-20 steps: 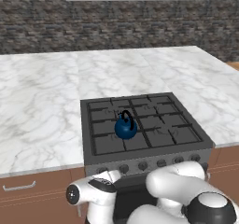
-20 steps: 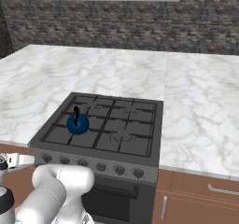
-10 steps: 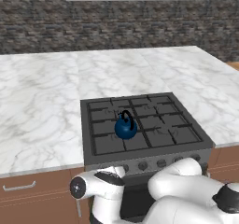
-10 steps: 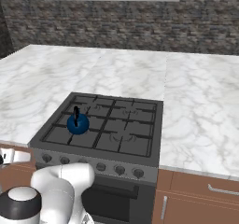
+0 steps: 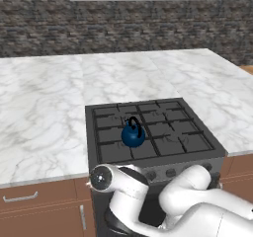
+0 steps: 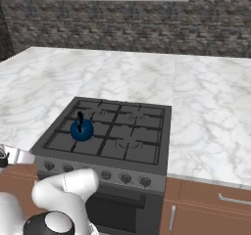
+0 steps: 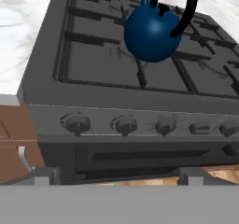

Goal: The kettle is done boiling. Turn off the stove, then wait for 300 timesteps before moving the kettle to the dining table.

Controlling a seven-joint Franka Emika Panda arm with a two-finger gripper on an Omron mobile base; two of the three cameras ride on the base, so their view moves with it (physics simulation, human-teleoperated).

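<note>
Over the last second the white arm has raised its hand in front of the dark grey gas range with black cast grates (image 5: pixel 153 132); its elbow and shoulder links have swung across the oven door, while the range and everything on it have kept their places. Judged from this, the arm is lining up on the row of round front knobs (image 7: pixel 125 124) — the turn-off step is not yet done, and the wait and the carry to the dining table lie beyond it.

The small round glossy blue kettle with the black arched handle (image 5: pixel 133 135) stands upright on a front-left grate, near the knob edge.

The hand (image 7: pixel 116 176) is spread fully apart — it holds nothing and touches nothing. It faces the range front, level with the stovetop and short of the knobs
</note>
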